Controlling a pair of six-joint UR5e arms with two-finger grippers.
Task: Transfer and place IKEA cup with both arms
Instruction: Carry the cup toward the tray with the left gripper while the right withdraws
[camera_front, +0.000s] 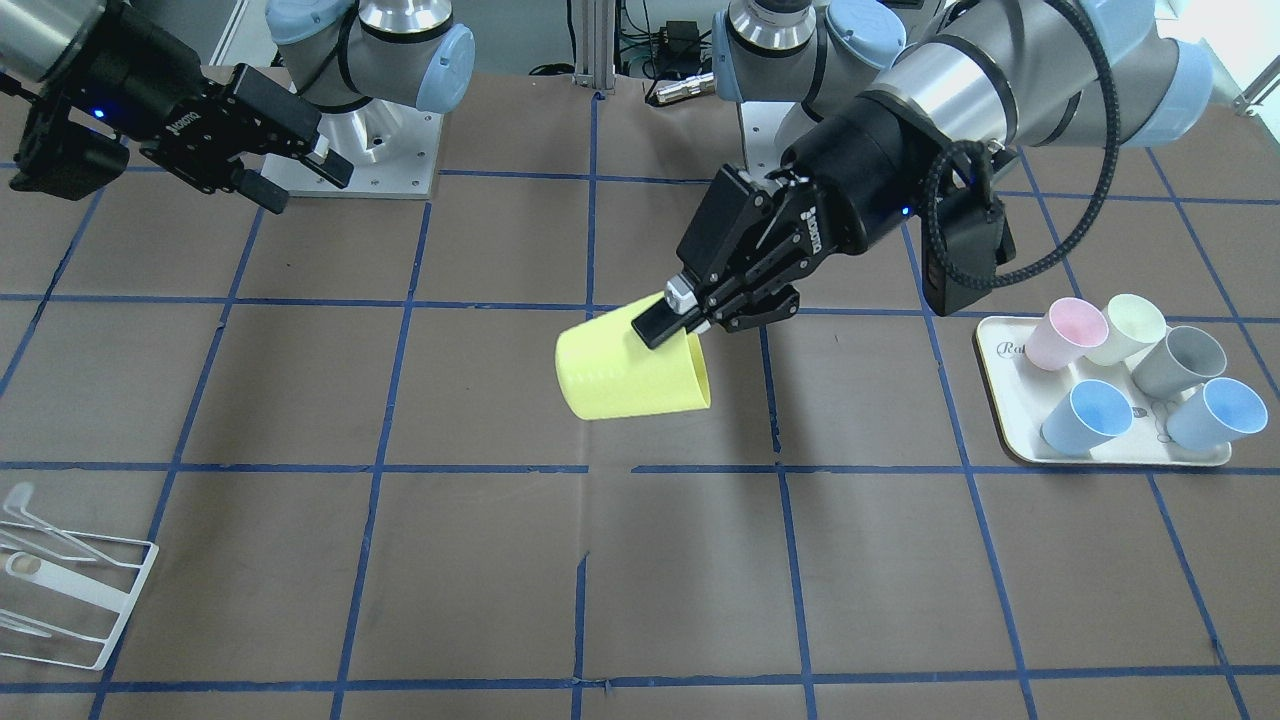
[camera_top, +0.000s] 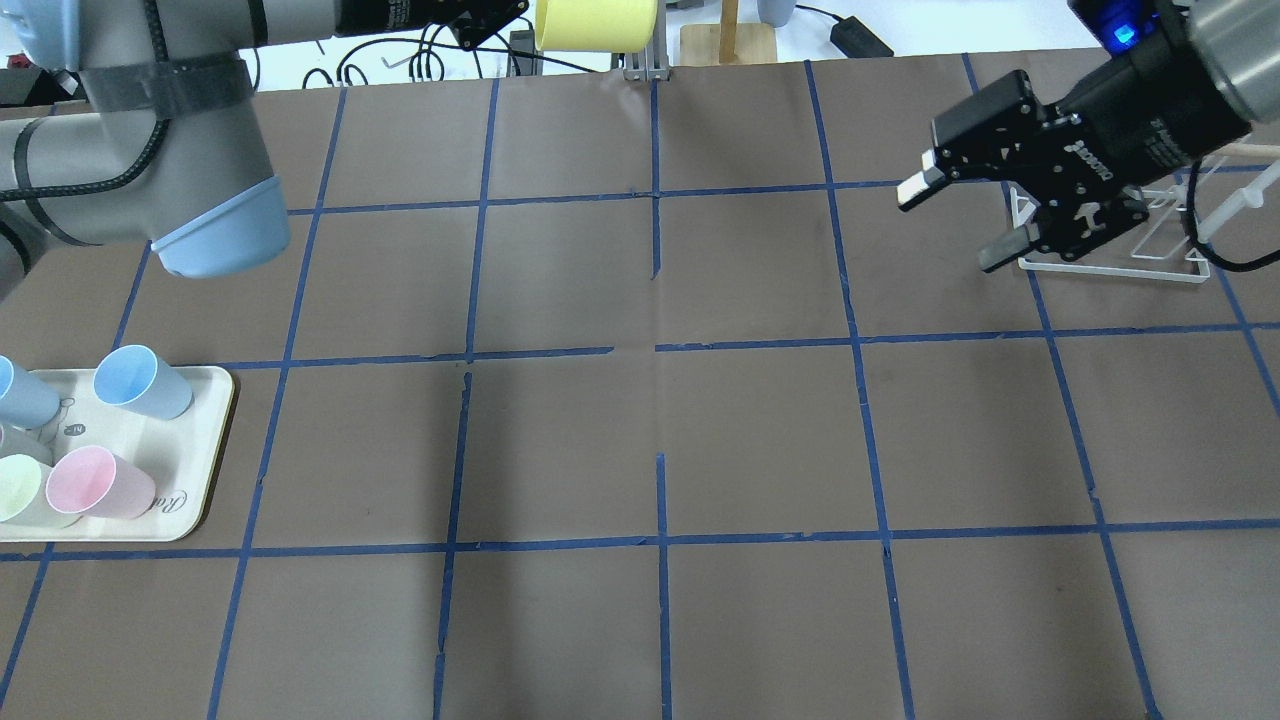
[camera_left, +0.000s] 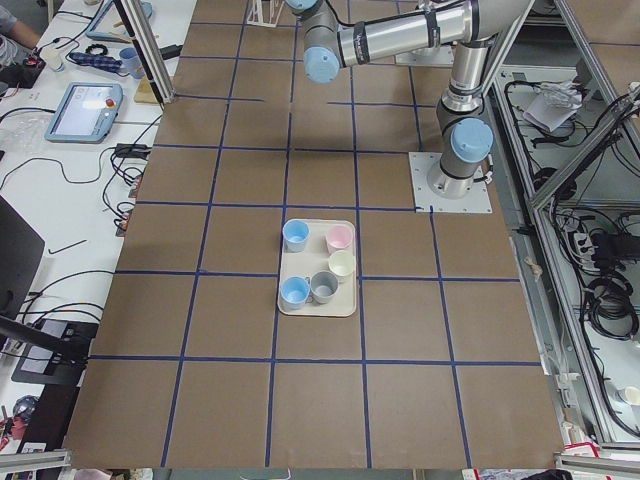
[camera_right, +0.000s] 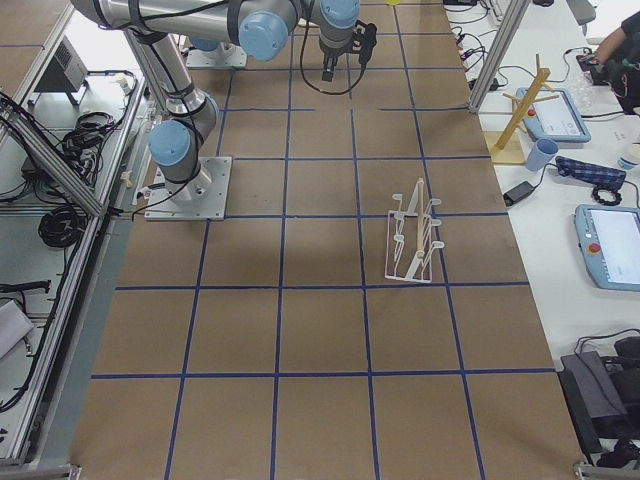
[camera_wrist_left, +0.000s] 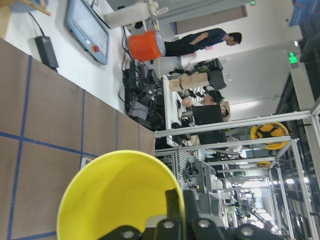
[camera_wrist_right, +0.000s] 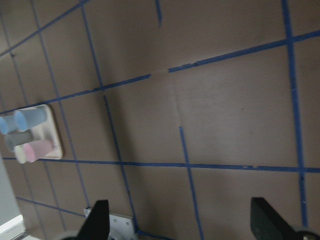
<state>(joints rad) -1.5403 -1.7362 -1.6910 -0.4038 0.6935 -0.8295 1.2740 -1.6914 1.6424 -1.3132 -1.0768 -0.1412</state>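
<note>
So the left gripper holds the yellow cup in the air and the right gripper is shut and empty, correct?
No, the right gripper is open and empty; the overhead view shows it. The left gripper does hold the yellow cup in the air.

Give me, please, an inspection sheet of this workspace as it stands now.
Surface: brown table with blue tape grid; no spills seen.
Job's things: yellow cup held above the table, tipped on its side, rim gripped by left end effector.
Clutter: tray with five cups; white wire rack.
End effectors: left shut on the cup; right end effector open, empty.
Cables: black cable loops along the left wrist.
Surroundings: bench with tablet beside the table; people beyond, in the left wrist view.
</note>
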